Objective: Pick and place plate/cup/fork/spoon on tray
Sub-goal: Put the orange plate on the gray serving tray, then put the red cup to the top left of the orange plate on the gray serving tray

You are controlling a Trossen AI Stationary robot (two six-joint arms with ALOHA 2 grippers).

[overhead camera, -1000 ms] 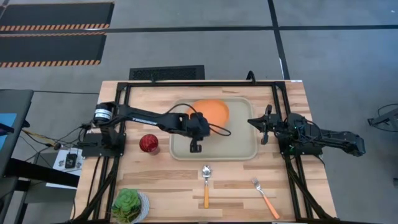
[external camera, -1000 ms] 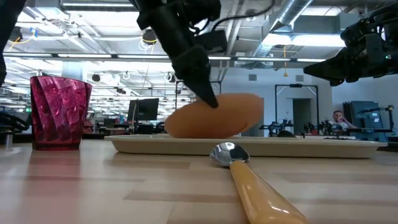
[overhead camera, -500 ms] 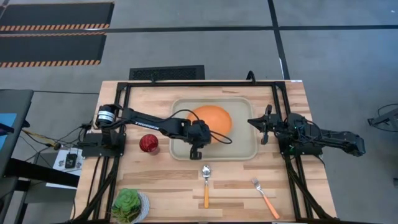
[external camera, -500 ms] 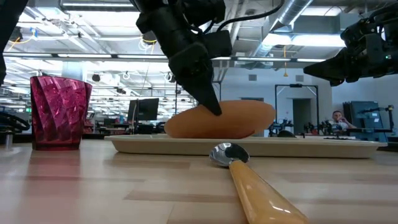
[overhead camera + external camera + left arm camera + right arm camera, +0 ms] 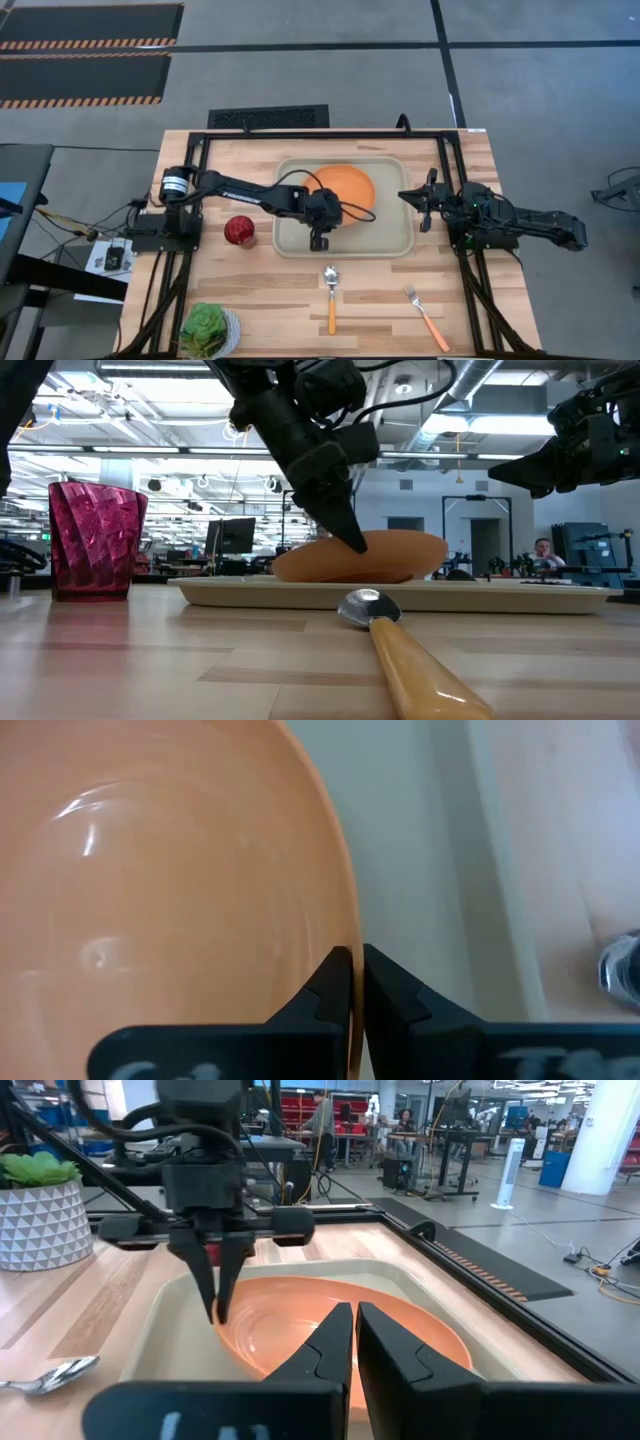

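The orange plate (image 5: pixel 345 188) is inside the beige tray (image 5: pixel 390 235). My left gripper (image 5: pixel 320 225) is above the tray's near left part, shut on the plate's near rim. It also shows in the low view (image 5: pixel 355 542) and the right wrist view (image 5: pixel 220 1308). My right gripper (image 5: pixel 424 202) waits shut and empty above the table at the tray's right edge. The dark red cup (image 5: pixel 238 231) stands left of the tray. The spoon (image 5: pixel 331 292) and the fork (image 5: pixel 426 316) lie on the table in front of the tray. My left gripper pinches the plate's near rim (image 5: pixel 345 935) between its two fingers, one finger on the plate's upper face and one on its outer side. The fingers come from above, pointing down. The plate sits slightly tilted, its held rim raised and its far part low on the tray.
A small white bowl with a green plant (image 5: pixel 205 330) stands at the table's near left corner. Black frame rails (image 5: pixel 470 290) run along the table's left and right sides. Bare wood lies between the tray and the near edge, around the spoon and fork.
My left gripper has gone down with the plate, staying shut on its rim. The plate, which stood steeply tilted over the tray, has tipped toward flat and now lies low in the tray.
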